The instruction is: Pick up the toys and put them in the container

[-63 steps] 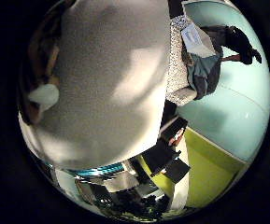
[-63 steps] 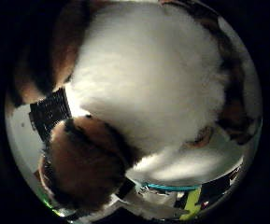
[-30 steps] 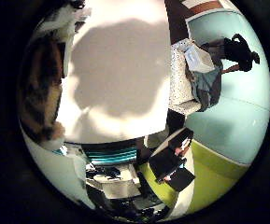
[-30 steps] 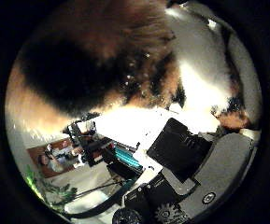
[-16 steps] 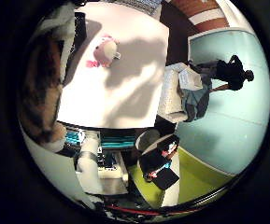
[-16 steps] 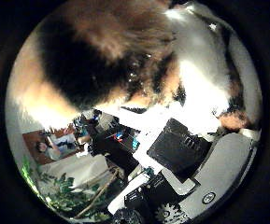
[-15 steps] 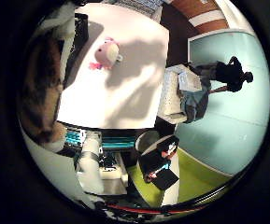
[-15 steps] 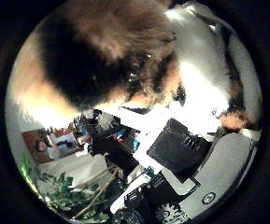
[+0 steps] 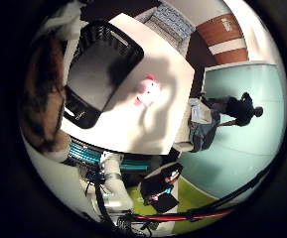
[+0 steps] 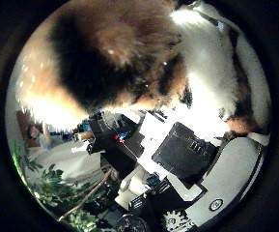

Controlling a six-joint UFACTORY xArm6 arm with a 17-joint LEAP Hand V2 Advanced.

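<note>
A brown, black and white plush toy (image 10: 120, 68) fills most of the right thumb side palm view, close against the palm. My hand (image 10: 202, 159) shows black and white finger parts beside it and is shut on it. The right little finger side palm view shows the plush's brown edge (image 9: 42, 94) and, far below, a white table (image 9: 133, 134). A black container (image 9: 98, 64) with slotted walls stands on the table. A small pink toy (image 9: 146, 92) lies on the table beside the container.
The arm's base (image 9: 113, 183) stands off the table's edge. A grey ribbed thing (image 9: 173, 22) lies past the table's far side. Teal and green walls stand beyond the table. A leafy plant (image 10: 47, 188) shows in the right thumb side palm view.
The plush stays in my hand. The camera has swung over the table, and the black container has come into view next to the pink toy.
</note>
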